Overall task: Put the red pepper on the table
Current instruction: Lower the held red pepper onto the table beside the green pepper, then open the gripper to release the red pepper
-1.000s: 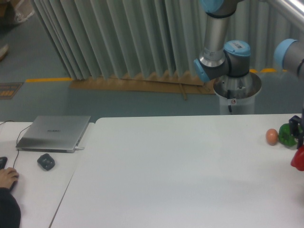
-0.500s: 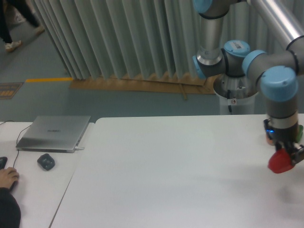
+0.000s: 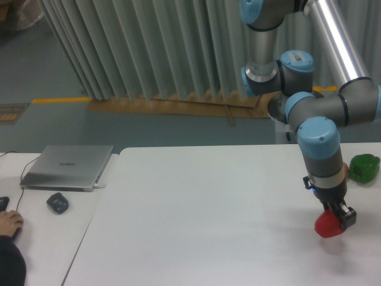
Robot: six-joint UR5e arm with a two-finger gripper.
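Toward four o'clock on the worktop point(image 3: 208, 214), the red pepper point(image 3: 328, 226) hangs pinched in the pincer point(image 3: 334, 219), whose dark fingers clamp it from above and to the side so that most of its glossy body shows below and to the left of them. It hangs well clear of the white surface, not touching it; a faint shadow lies under it. The wrist points straight down, which suits a lowering and a clean release onto bare worktop. At two o'clock from it, well apart, lies the green pepper point(image 3: 364, 167), and the forearm covers the space between them. Setting down at this spot keeps the red pepper away from its neighbour, so it should not knock it if it rolls. Far off at nine o'clock, on the smaller desk point(image 3: 41, 238), sit a closed laptop point(image 3: 67, 166) and a mouse point(image 3: 58, 203).
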